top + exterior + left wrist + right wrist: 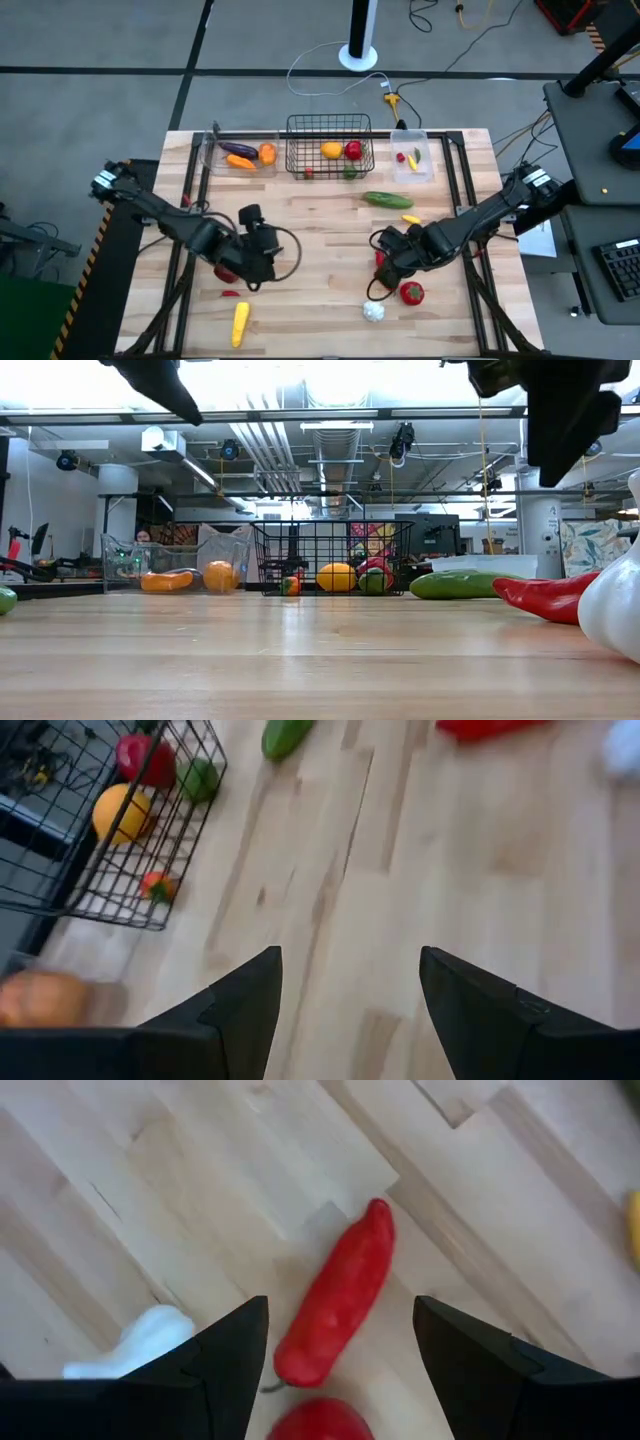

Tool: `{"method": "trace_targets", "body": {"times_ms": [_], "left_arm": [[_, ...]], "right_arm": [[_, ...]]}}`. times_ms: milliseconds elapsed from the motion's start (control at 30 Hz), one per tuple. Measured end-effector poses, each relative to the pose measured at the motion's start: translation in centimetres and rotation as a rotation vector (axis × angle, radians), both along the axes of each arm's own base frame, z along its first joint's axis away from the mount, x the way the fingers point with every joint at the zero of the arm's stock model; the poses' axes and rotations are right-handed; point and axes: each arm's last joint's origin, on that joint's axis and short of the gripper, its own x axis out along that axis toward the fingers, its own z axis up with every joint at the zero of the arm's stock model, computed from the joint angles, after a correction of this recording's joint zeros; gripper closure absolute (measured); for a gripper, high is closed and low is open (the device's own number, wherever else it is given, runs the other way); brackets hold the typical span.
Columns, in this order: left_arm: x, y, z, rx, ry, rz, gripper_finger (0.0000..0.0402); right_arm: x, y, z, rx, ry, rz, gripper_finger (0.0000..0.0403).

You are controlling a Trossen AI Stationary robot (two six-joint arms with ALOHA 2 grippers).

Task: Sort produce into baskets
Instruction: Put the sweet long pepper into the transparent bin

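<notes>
My right gripper (384, 256) is open above a long red pepper (340, 1305) that lies flat on the table; its fingers stand on either side of the pepper, clear of it. A red tomato (411, 292) and white garlic (373, 310) lie beside it. My left gripper (262, 246) is open and empty over bare wood at the table's left middle. The black wire basket (330, 150) at the far edge holds an orange, a red pepper and green pieces. The wide clear bin (238, 153) holds eggplant, carrot and an orange. The small clear bin (412, 157) holds small red and yellow pieces.
A green cucumber (388, 200) and a small yellow pepper (411, 218) lie in front of the small bin. Yellow corn (240, 322) and a small red piece (230, 293) lie near the front left. A red piece (225, 272) shows under my left arm.
</notes>
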Motion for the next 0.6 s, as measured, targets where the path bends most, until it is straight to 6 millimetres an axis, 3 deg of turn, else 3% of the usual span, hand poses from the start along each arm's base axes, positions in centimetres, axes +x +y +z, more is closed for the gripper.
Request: {"method": "trace_targets", "body": {"times_ms": [300, 600], "left_arm": [[-2.6, -0.4, -1.1, -0.105, -0.288, -0.016, 0.0182], [-3.1, 0.0, -2.2, -0.101, -0.349, 0.018, 0.0182]], "right_arm": [[1.8, 0.1, -3.1, -0.022, 0.083, -0.025, 0.016], [2.3, -0.4, -5.4, 0.003, 0.186, -0.022, 0.0117]]}}
